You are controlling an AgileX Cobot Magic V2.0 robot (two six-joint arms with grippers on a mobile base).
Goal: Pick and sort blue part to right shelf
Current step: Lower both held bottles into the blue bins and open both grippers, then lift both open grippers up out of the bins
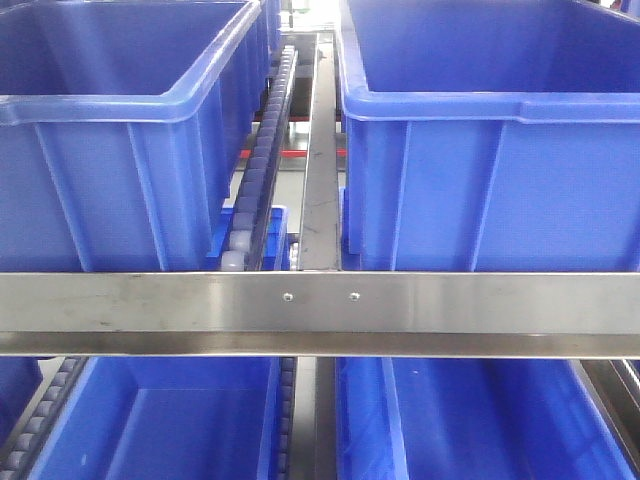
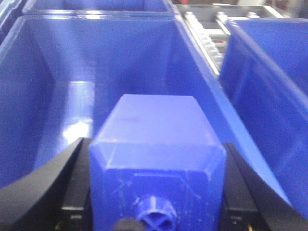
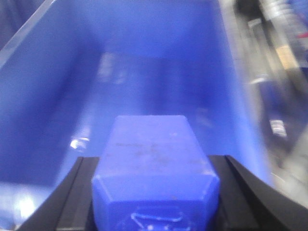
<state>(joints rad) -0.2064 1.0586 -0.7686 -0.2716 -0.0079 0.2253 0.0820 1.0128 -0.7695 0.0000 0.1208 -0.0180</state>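
In the left wrist view a solid-blue part (image 2: 157, 122) with sloped shoulders and a protruding round cap (image 2: 155, 216) sits between black fingers (image 2: 67, 178); my left gripper (image 2: 154, 144) is shut on it above a large blue bin (image 2: 43, 96). My right gripper (image 3: 154, 159) is shut on another blue block (image 3: 153, 144), cap end toward the camera, over the inside of a blue bin (image 3: 144, 62). The right shelf (image 1: 320, 300) fills the front view: a steel rail with two screws, roller tracks and blue bins. Neither gripper shows in that view.
Two big blue bins (image 1: 120, 150) (image 1: 490, 150) stand on the upper level, split by a white roller track (image 1: 262, 160) and a steel divider (image 1: 322, 150). Lower bins (image 1: 160, 420) sit under the rail. A neighbouring bin (image 2: 269, 72) lies right of the left gripper.
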